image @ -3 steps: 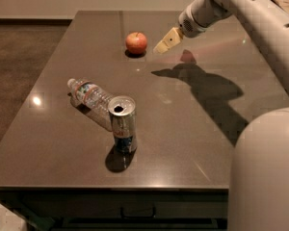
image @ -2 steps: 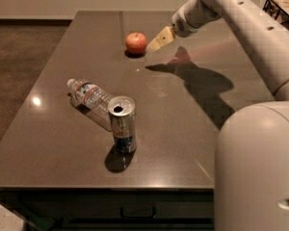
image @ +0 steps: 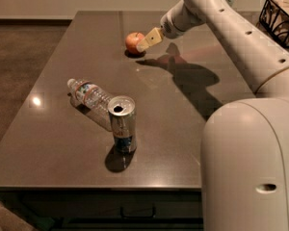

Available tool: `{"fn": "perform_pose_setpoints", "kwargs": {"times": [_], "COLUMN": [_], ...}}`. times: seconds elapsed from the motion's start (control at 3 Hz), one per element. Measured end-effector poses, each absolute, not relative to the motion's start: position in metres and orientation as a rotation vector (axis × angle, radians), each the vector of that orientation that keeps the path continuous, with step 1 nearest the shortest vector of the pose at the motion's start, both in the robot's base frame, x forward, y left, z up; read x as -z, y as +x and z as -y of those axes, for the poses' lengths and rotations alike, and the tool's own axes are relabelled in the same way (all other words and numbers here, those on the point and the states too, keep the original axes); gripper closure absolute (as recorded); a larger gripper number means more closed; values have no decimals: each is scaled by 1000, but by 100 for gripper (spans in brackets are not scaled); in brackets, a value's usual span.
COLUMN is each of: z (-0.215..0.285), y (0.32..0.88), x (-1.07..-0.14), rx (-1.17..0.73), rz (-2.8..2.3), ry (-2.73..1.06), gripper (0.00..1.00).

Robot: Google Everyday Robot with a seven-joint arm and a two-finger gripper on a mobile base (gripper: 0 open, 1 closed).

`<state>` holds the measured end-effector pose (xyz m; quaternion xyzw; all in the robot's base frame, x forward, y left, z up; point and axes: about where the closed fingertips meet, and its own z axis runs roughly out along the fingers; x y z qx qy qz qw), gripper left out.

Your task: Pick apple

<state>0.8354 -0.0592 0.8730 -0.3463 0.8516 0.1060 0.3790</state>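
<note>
Round, smooth red-orange apple [image: 133,42], stem end up, on glossy dark table [image: 173,143]; tan gripper [image: 149,39] just beside it (grip state cannot be told).

Dim, warm overhead light is falling on the desk [image: 62,148], coming from the far side. The gripper [image: 146,42], hovering just beside the apple [image: 132,41], is casting with its arm [image: 241,37] a dark shadow [image: 190,81] toward the near right. The can [image: 122,124] is throwing a short shadow forward. A small glare spot [image: 36,101] is glinting at the left, and a pale sheen is lying across the far right surface.
</note>
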Motion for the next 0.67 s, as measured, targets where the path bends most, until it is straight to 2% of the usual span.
{"fn": "perform_pose_setpoints", "kwargs": {"times": [0.67], "z": [31], "y": [841], "x": [-868], "rx": [-316], "rz": [-2147], "ry": [-891], "gripper": [0]}}
